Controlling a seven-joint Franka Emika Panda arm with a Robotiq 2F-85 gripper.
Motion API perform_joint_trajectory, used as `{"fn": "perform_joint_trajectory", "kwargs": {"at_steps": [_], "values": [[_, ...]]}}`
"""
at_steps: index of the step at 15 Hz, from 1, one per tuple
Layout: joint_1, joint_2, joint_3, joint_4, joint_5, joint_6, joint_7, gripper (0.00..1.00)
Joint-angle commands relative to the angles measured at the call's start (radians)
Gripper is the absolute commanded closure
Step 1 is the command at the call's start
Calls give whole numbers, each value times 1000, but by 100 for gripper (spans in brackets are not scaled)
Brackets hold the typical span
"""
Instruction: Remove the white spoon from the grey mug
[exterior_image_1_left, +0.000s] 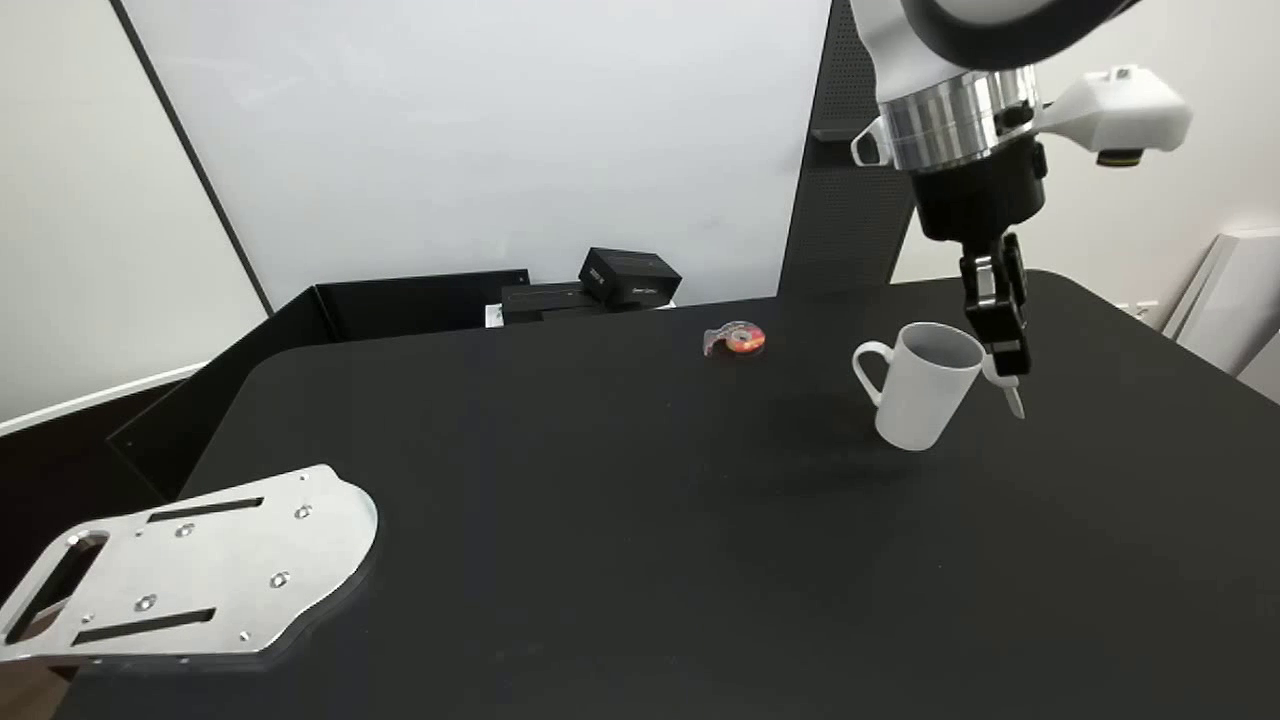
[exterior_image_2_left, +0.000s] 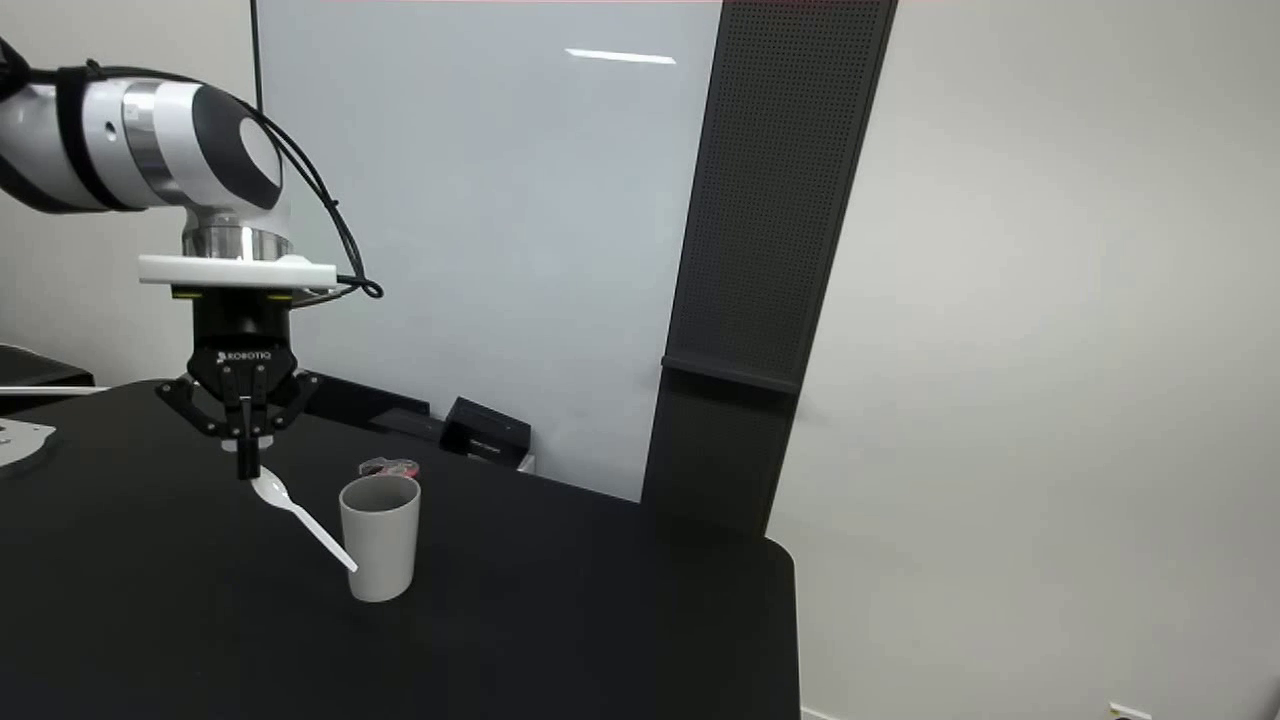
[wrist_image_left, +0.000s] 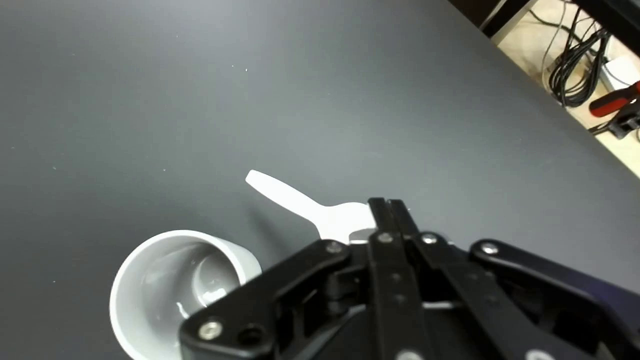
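The white spoon (exterior_image_2_left: 305, 518) is out of the grey mug and hangs in the air beside it. My gripper (exterior_image_2_left: 248, 470) is shut on the spoon's bowl, and the handle slants downward. The spoon also shows in an exterior view (exterior_image_1_left: 1014, 400), partly hidden behind the gripper (exterior_image_1_left: 1012, 358). In the wrist view the fingertips (wrist_image_left: 389, 204) are together and the spoon (wrist_image_left: 300, 205) sticks out to their left. The grey mug (exterior_image_1_left: 915, 410) stands upright on the table, also in an exterior view (exterior_image_2_left: 380, 550). In the wrist view the mug (wrist_image_left: 145, 285) is at lower left; its visible inside holds nothing.
A small red-and-clear tape dispenser (exterior_image_1_left: 740, 337) lies behind the mug. Black boxes (exterior_image_1_left: 630, 277) stand beyond the table's back edge. A silver metal plate (exterior_image_1_left: 230, 560) is at the table's near left. Cables (wrist_image_left: 575, 75) lie below the table edge.
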Motion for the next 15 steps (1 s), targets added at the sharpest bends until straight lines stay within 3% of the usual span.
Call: {"fn": "perform_joint_trajectory", "kwargs": {"at_steps": [1, 14, 15], "values": [[16, 34, -17, -21, -41, 87, 127, 99], [49, 210, -41, 9, -55, 163, 229, 99], [51, 214, -42, 10, -54, 165, 233, 89]]}}
